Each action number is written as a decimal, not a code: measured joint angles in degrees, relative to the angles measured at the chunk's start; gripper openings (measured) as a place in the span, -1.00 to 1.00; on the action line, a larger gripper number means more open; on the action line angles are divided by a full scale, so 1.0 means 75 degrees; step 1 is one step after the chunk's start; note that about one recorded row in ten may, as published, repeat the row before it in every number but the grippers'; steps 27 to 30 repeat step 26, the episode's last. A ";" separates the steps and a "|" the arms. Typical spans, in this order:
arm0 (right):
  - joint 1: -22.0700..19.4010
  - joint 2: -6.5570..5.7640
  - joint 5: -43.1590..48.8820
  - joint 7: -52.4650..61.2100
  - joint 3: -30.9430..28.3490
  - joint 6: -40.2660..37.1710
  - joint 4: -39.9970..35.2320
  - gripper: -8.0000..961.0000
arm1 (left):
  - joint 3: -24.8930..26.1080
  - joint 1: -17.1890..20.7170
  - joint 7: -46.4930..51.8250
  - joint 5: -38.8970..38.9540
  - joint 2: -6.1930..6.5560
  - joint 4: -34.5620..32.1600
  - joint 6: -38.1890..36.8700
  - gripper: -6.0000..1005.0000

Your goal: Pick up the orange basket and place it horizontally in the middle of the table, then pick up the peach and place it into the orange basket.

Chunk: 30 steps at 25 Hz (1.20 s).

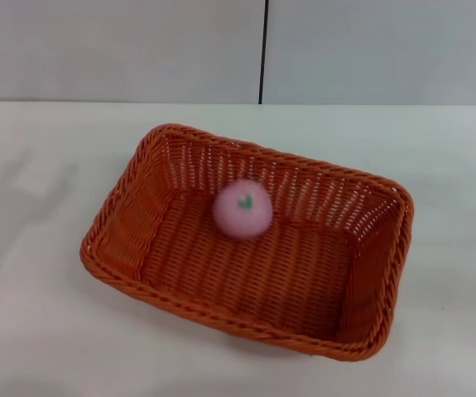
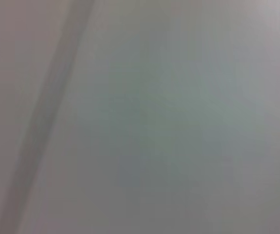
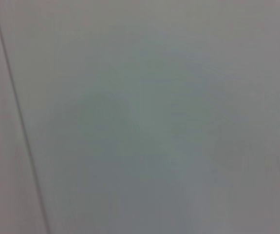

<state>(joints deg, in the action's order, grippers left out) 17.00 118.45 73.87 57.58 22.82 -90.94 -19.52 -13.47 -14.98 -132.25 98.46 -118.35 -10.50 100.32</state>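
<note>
The orange basket [image 1: 250,240] lies in the middle of the white table [image 1: 47,331] in the head view, its long side running left to right with a slight slant. Inside it, toward the far wall, rests the pale pink peach [image 1: 242,209], its small green mark facing up. A dark blurred bit shows at the far left edge of the head view; neither gripper can be made out there. Both wrist views show only a blank pale surface with a faint line or shadow.
A grey wall with a dark vertical seam [image 1: 262,50] stands behind the table's far edge. White tabletop surrounds the basket on all sides.
</note>
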 joint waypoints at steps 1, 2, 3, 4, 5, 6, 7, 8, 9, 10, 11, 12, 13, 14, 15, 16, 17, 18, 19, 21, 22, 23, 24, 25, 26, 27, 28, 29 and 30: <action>0.0012 0.0006 -0.0001 -0.0031 -0.0128 0.0004 0.0055 -0.09 | 0.0388 0.0075 -0.0312 0.0282 -0.0009 0.0399 0.0060 0.63; 0.0024 0.0010 -0.0003 -0.0089 -0.0252 0.0006 0.0119 -0.09 | 0.0748 0.0141 -0.0588 0.0412 -0.0012 0.0707 0.0112 0.63; 0.0030 0.0010 -0.0003 -0.0145 -0.0338 0.0007 0.0168 -0.09 | 0.1066 0.0192 -0.0813 0.0479 -0.0017 0.0935 0.0146 0.63; 0.0042 0.0010 -0.0004 -0.0225 -0.0469 0.0007 0.0239 -0.09 | 0.1479 0.0255 -0.1086 0.0511 -0.0024 0.1191 0.0177 0.63; 0.0051 0.0010 -0.0005 -0.0290 -0.0583 0.0009 0.0296 -0.09 | 0.1733 0.0292 -0.1262 0.0515 -0.0026 0.1336 0.0185 0.63; 0.0063 0.0010 -0.0006 -0.0349 -0.0698 0.0011 0.0349 -0.09 | 0.1966 0.0323 -0.1404 0.0514 -0.0029 0.1461 0.0187 0.63; 0.0078 0.0010 -0.0007 -0.0424 -0.0829 0.0014 0.0413 -0.09 | 0.2180 0.0346 -0.1530 0.0517 -0.0029 0.1566 0.0183 0.63; 0.0108 0.0016 -0.0007 -0.0525 -0.1025 0.0018 0.0498 -0.09 | 0.2180 0.0346 -0.1530 0.0517 -0.0029 0.1566 0.0183 0.63; 0.0127 0.0023 -0.0007 -0.0602 -0.1176 0.0022 0.0568 -0.09 | 0.2643 0.0370 -0.1776 0.0519 -0.0029 0.1792 0.0134 0.63; 0.0150 0.0031 -0.0007 -0.0695 -0.1348 0.0027 0.0645 -0.09 | 0.2760 0.0367 -0.1817 0.0520 -0.0031 0.1841 0.0110 0.63; 0.0173 0.0037 -0.0007 -0.0781 -0.1510 0.0035 0.0728 -0.09 | 0.2760 0.0367 -0.1817 0.0520 -0.0031 0.1841 0.0110 0.63; 0.0188 0.0041 -0.0007 -0.0841 -0.1615 0.0049 0.0781 -0.09 | 0.2834 0.0355 -0.1839 0.0521 -0.0034 0.1868 0.0091 0.63; 0.0201 0.0043 -0.0007 -0.0880 -0.1693 0.0067 0.0824 -0.09 | 0.2834 0.0355 -0.1839 0.0521 -0.0034 0.1868 0.0091 0.63; 0.0216 0.0043 -0.0007 -0.0899 -0.1722 0.0097 0.0842 -0.09 | 0.2834 0.0355 -0.1839 0.0521 -0.0034 0.1868 0.0091 0.63; 0.0229 0.0044 -0.0008 -0.0910 -0.1735 0.0134 0.0858 -0.09 | 0.2834 0.0355 -0.1839 0.0521 -0.0034 0.1868 0.0091 0.63; 0.0241 0.0044 -0.0008 -0.0910 -0.1739 0.0165 0.0858 -0.09 | 0.2917 0.0258 -0.1873 0.0506 -0.0037 0.1897 0.0031 0.63; 0.0251 0.0044 -0.0007 -0.0910 -0.1748 0.0187 0.0858 -0.09 | 0.2923 0.0185 -0.1880 0.0493 -0.0040 0.1902 0.0009 0.63; 0.0262 0.0043 -0.0008 -0.0911 -0.1770 0.0210 0.0858 -0.09 | 0.2923 0.0185 -0.1880 0.0493 -0.0040 0.1902 0.0009 0.63; 0.0271 0.0043 -0.0007 -0.0914 -0.1807 0.0223 0.0857 -0.09 | 0.2923 0.0185 -0.1880 0.0493 -0.0040 0.1902 0.0009 0.63; 0.0299 0.0042 -0.0008 -0.0925 -0.1907 0.0251 0.0857 -0.09 | 0.2897 0.0018 -0.1890 0.0477 -0.0041 0.1947 -0.0098 0.63; 0.0314 0.0043 -0.0008 -0.0937 -0.1955 0.0275 0.0856 -0.09 | 0.2892 -0.0022 -0.1893 0.0472 -0.0041 0.1968 -0.0137 0.63; 0.0330 0.0044 -0.0008 -0.0948 -0.2000 0.0294 0.0855 -0.09 | 0.2892 -0.0022 -0.1893 0.0472 -0.0041 0.1968 -0.0137 0.63; 0.0340 0.0044 -0.0008 -0.0962 -0.2030 0.0312 0.0856 -0.09 | 0.2888 -0.0109 -0.1898 0.0465 -0.0041 0.2002 -0.0221 0.63; 0.0345 0.0044 -0.0008 -0.0967 -0.2059 0.0320 0.0856 -0.09 | 0.2884 -0.0129 -0.1899 0.0465 -0.0041 0.2002 -0.0235 0.63; 0.0350 0.0043 -0.0008 -0.0971 -0.2086 0.0326 0.0856 -0.09 | 0.2879 -0.0151 -0.1900 0.0465 -0.0041 0.2003 -0.0252 0.63; 0.0350 0.0043 -0.0008 -0.0971 -0.2086 0.0326 0.0856 -0.09 | 0.2879 -0.0151 -0.1900 0.0465 -0.0041 0.2003 -0.0252 0.63; 0.0350 0.0043 -0.0008 -0.0971 -0.2086 0.0326 0.0856 -0.09 | 0.2879 -0.0151 -0.1900 0.0465 -0.0041 0.2003 -0.0252 0.63; 0.0350 0.0043 -0.0008 -0.0971 -0.2086 0.0326 0.0856 -0.09 | 0.2879 -0.0151 -0.1900 0.0465 -0.0041 0.2003 -0.0252 0.63; 0.0350 0.0043 -0.0008 -0.0971 -0.2086 0.0326 0.0856 -0.09 | 0.2879 -0.0151 -0.1900 0.0465 -0.0041 0.2003 -0.0252 0.63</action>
